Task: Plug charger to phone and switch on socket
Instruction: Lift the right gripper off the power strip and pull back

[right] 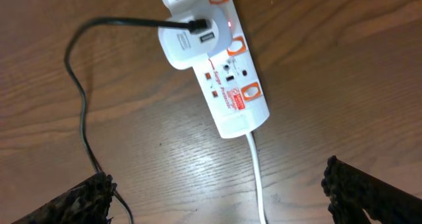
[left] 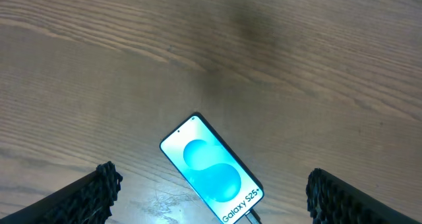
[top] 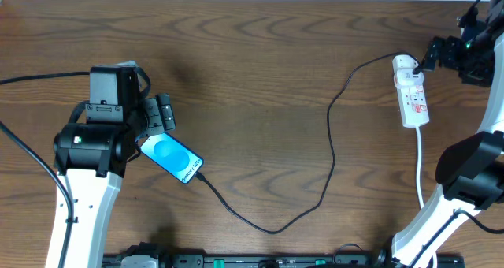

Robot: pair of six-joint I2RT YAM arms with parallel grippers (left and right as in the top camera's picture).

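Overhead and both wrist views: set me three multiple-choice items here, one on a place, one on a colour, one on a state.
1. Where on the table does the phone lie?
A. at the right end
B. at the left, below the left fingers
C. dead centre

2. What colour is the power strip body?
A. white
B. black
C. blue

3. How do the left fingers stand?
A. shut on the phone
B. shut, empty
C. open, holding nothing

1 B: the overhead view shows it by the left arm.
2 A: the right wrist view shows a white casing.
3 C: the left wrist view shows them wide apart, with the phone flat on the wood.
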